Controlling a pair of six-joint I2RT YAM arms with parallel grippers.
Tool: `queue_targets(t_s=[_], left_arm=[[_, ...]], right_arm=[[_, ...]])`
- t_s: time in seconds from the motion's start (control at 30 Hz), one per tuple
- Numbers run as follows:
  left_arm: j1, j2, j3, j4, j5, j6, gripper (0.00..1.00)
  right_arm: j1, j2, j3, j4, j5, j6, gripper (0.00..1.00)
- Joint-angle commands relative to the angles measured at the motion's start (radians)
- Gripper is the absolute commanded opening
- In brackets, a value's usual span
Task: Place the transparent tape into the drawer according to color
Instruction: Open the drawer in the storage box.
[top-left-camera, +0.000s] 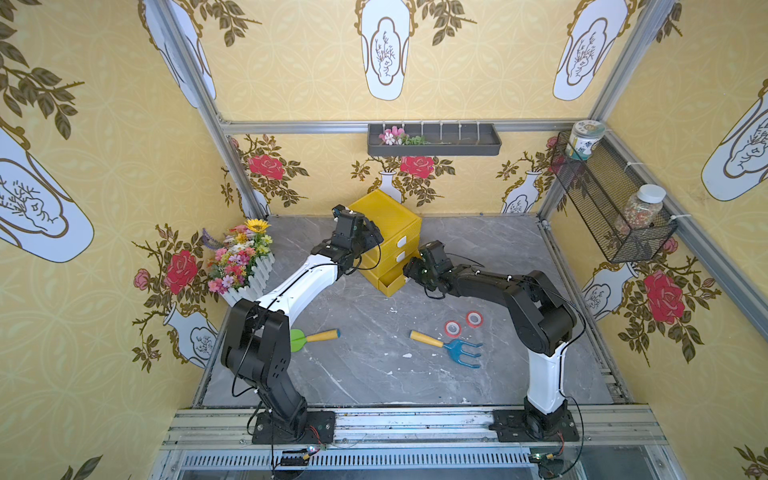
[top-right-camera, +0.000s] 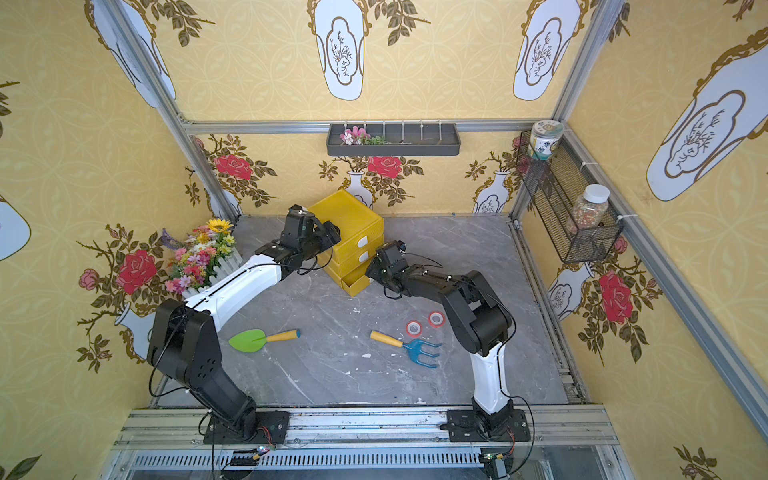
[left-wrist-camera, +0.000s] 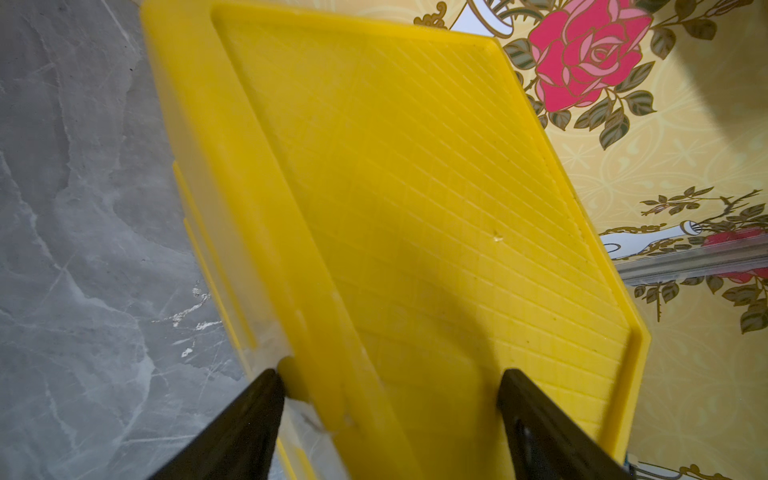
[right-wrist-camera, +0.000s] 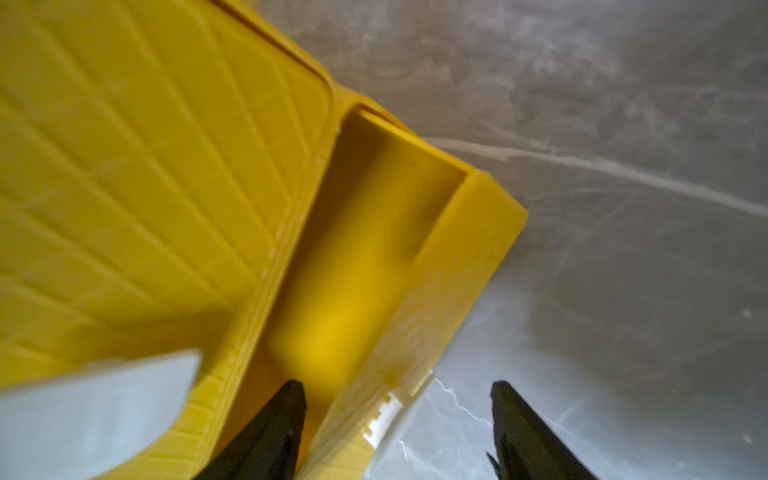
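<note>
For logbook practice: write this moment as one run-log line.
left gripper open at cabinet top | right gripper open astride pulled-out drawer front | two red tape rolls on table

Marble tabletop (top-left-camera: 353, 374): drawers (top-left-camera: 386, 232), tapes (top-left-camera: 453, 328), rake (top-left-camera: 457, 348), trowel (top-left-camera: 305, 338), flowers (top-left-camera: 241, 257)

— Where is there free room on the bench (top-left-camera: 365, 386)?
— The lower middle of the frame is bare, between the green trowel (top-left-camera: 309, 337) and the blue rake (top-left-camera: 455, 347). Red tape rolls (top-left-camera: 453, 328) lie just beside the rake.
— And the open bottom drawer (top-left-camera: 390, 286)?
— Crowded. The right arm (top-left-camera: 486, 280) hangs at its front, and the left arm (top-left-camera: 303, 282) reaches over the cabinet (top-left-camera: 386, 220) above it.
</note>
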Motion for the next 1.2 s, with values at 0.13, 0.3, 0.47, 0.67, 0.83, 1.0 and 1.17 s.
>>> queue_targets(t_s=[0.13,0.3,0.47,0.67,0.83,1.0,1.17], left_arm=[[-0.002,0.027,-0.018,-0.252,0.061,0.056,0.85],[-0.002,0.030,-0.016,-0.253,0.060,0.056,0.85],[-0.002,0.029,-0.016,-0.253,0.059,0.057,0.85],[-0.002,0.018,-0.004,-0.252,0.074,0.062,0.86],[-0.004,-0.032,0.008,-0.248,0.083,0.072,0.91],[-0.004,-0.108,0.013,-0.240,0.114,0.056,0.99],[-0.010,-0.208,-0.039,-0.218,0.173,0.026,1.00]], right_arm=[[-0.002,-0.037,0.023,-0.224,0.064,-0.083,0.64],[-0.013,-0.078,0.023,-0.303,0.106,-0.126,0.54],[-0.020,-0.124,-0.021,-0.316,0.112,-0.129,0.54],[-0.016,-0.161,-0.024,-0.271,0.102,-0.154,0.74],[-0.011,-0.249,-0.033,-0.302,0.120,-0.187,0.79],[-0.014,-0.360,-0.092,-0.416,0.103,-0.241,0.76],[-0.015,-0.435,-0.162,-0.548,0.056,-0.294,0.76]])
